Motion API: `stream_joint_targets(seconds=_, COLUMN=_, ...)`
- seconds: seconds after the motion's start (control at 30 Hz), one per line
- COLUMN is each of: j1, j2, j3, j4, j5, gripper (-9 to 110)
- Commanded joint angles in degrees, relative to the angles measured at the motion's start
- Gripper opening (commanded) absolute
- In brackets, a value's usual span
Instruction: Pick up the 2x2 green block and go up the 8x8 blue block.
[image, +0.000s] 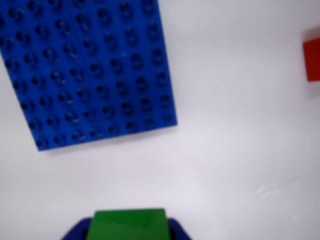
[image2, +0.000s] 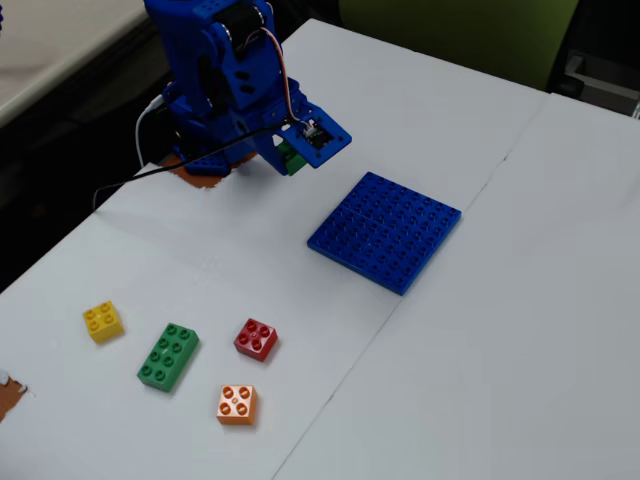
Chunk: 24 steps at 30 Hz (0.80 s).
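Wrist view, whole frame soft-focus. 8x8 blue block (image: 90, 70) cut off at top and left edges. 2x2 green block (image: 127, 225) cut at bottom edge, studs unseen. Red brick (image: 312, 59) at 3 o'clock, mostly out of frame. Fixed view: green block (image2: 292, 158) mostly hidden under gripper (image2: 296, 153); jaw positions unclear.

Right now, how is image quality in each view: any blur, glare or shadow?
Wrist view: soft overall, the blue baseplate studs smeared, the green block edge blurred, a faint shadow under the plate. Fixed view: sharp, even light, mild sheen on the table.
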Motion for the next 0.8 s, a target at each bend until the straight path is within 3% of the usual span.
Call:
stream_joint_targets(seconds=0.0, j1=-3.25, j2=1.14, j3=-6.77, j4=0.44, j5=1.14, gripper=1)
stream_joint_targets(seconds=0.17, j1=-5.8, j2=-10.37, j3=-29.53, j4=12.83, j5=1.23, gripper=1)
stream_joint_targets(seconds=0.77, j1=-7.56, j2=-42.28, j3=-56.25, j4=13.18, j5=8.96, gripper=1)
